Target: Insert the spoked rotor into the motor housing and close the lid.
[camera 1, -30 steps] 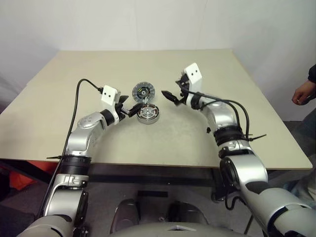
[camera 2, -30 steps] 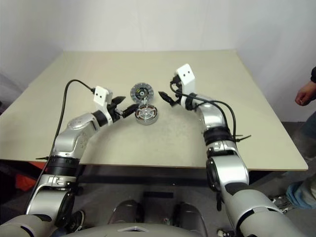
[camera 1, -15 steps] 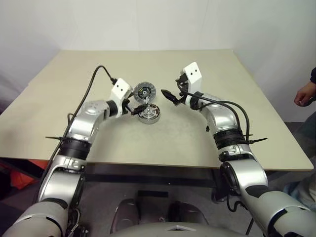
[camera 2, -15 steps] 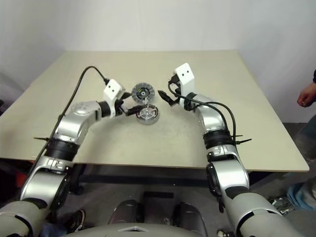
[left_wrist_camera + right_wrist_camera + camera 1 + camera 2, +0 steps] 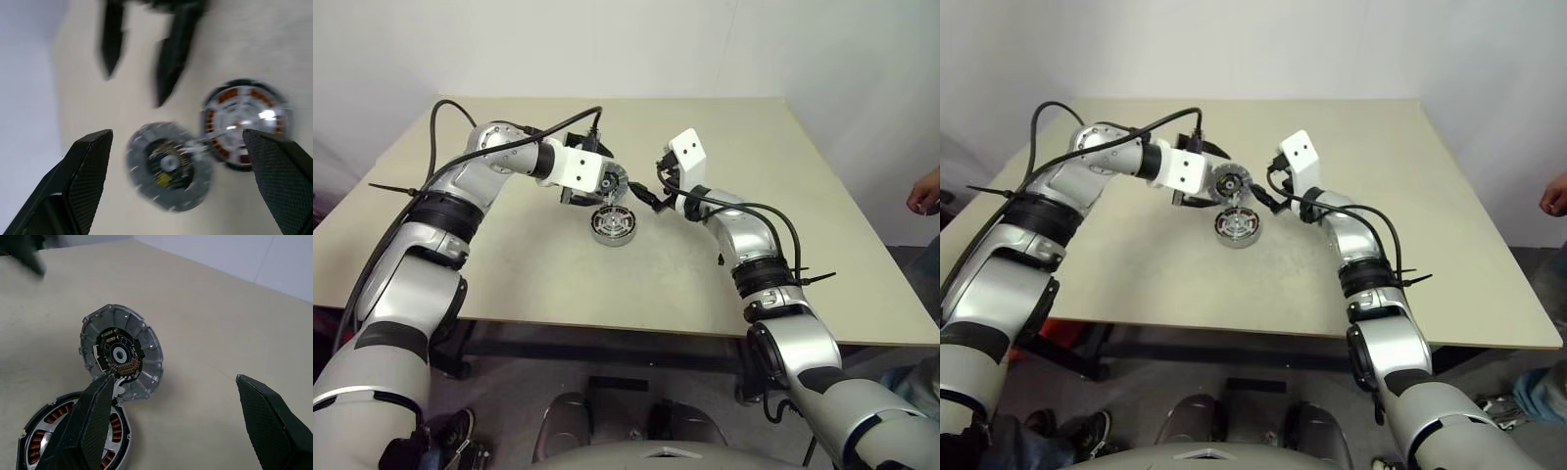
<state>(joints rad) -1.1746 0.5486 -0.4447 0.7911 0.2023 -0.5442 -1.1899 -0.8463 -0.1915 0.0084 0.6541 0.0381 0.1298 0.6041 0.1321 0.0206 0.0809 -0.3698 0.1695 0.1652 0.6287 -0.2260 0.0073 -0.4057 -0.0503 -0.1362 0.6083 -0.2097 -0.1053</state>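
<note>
On the beige tabletop (image 5: 724,264), near its middle, sits the short round silver-grey metal motor housing (image 5: 613,224) with its ring of copper-brown windings, and the shiny silver spoked rotor (image 5: 243,125) already lies seated inside that ring, spokes showing from above. At roughly 12 o'clock from the housing, just beside it and touching or nearly touching its rim, is the flat round dark-grey lid (image 5: 1231,181) with light rim markings and a black-and-green centre part; in the right wrist view it appears tilted, one edge raised off the table and the lower edge near the housing.

The left gripper (image 5: 588,195) hangs above the table at about 10 o'clock from the housing, close over the lid. Its two black fingers (image 5: 83,171) are spread wide and empty, and in the left wrist view the lid and the housing both lie between them.

The right gripper (image 5: 644,197) sits at about 2 o'clock from the housing, pointing toward the lid and near it without touching. Its two black fingers (image 5: 93,426) are likewise spread wide with nothing between them; the lid and part of the housing show beyond them.

At 3 o'clock, beyond the table's edge, a person's hand (image 5: 925,191) is partly in view.
</note>
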